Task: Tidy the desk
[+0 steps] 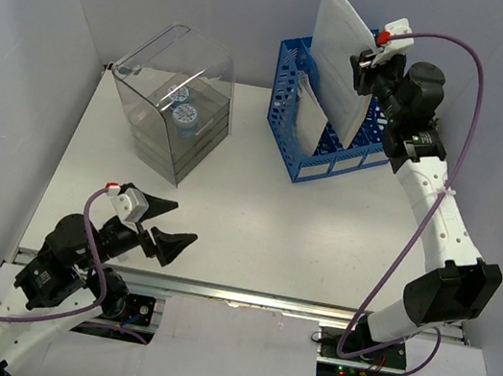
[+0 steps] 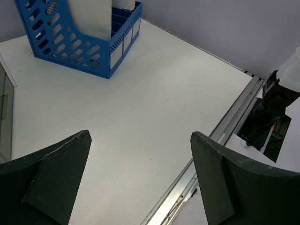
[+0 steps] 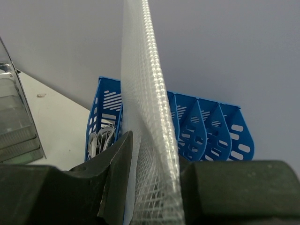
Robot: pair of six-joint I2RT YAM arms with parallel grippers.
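Note:
The white desk point(image 1: 253, 237) has a metal rail point(image 1: 242, 296) along its front edge. My right gripper point(image 1: 362, 68) is shut on a clear mesh document pouch point(image 1: 338, 57) and holds it upright, edge-on, above the blue slotted file rack point(image 1: 320, 156) at the back right. In the right wrist view the pouch point(image 3: 150, 140) stands between my fingers, with the rack point(image 3: 211, 131) behind it. My left gripper point(image 1: 167, 222) is open and empty, high over the desk's front left; its fingers point(image 2: 51, 173) frame bare desk point(image 2: 140, 108) and the rail point(image 2: 206, 154).
A clear plastic drawer box point(image 1: 173, 106) with round items inside stands at the back left. The rack holds folded papers point(image 1: 306, 110) in its left slot. White walls enclose the desk.

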